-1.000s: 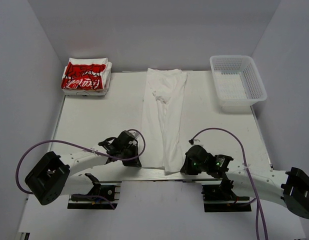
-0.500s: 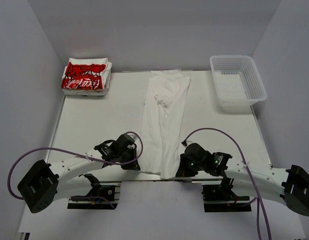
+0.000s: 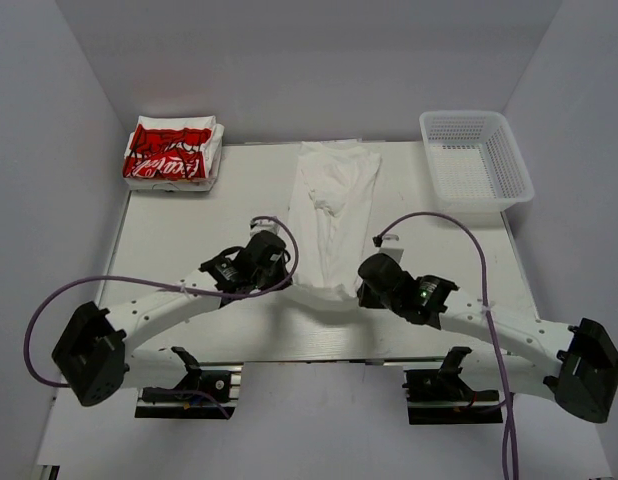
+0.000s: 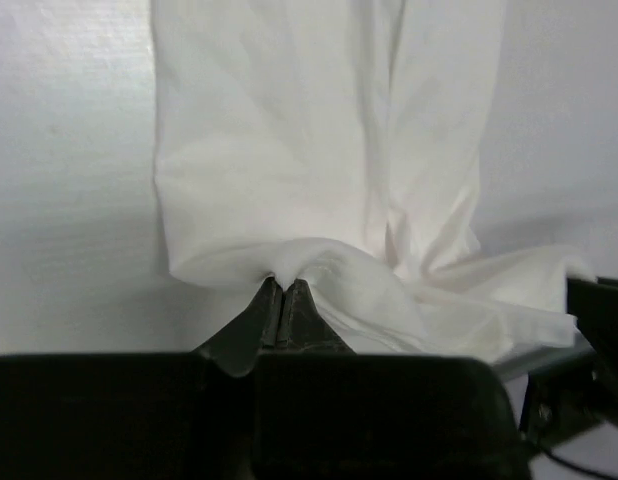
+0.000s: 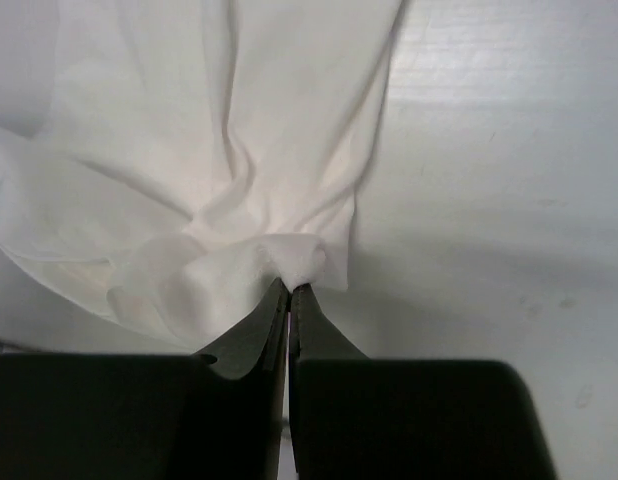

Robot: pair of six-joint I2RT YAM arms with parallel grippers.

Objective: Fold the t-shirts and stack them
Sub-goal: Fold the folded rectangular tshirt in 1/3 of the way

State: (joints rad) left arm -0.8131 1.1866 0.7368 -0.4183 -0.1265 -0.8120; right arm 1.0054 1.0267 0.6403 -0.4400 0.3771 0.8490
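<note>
At the far left corner of the white table [image 3: 189, 230] sits a folded pile of white cotton t-shirts with a red printed graphic [image 3: 172, 153], squared up and well apart from my arms. That is the stack this garment should join.

My left gripper [image 3: 274, 263] has its jaws pinched tight on the near left corner of the plain white cotton t-shirt [image 3: 334, 205]. In the left wrist view the fingertips [image 4: 269, 300] meet with a small bunch of cloth squeezed between them, and the shirt [image 4: 319, 130] runs away from me as a long narrow strip. It lies down the middle of the table, its far end near the back edge and its near hem raised off the surface, sagging between my 2 grips.

My right gripper [image 3: 369, 273] is likewise clamped on the near right corner. The right wrist view shows the fabric [image 5: 239, 130] gathered into a knot at the fingertips [image 5: 274, 310].

Further right, the white plastic mesh basket [image 3: 476, 165] stands at the far right corner, touching nothing.

I judge this as the crosswise fold of the plain shirt, the long sides looking already turned in. The next move calls for carrying both corners forward together, level and evenly spaced, laying the hem onto the far end, and only then letting go.
</note>
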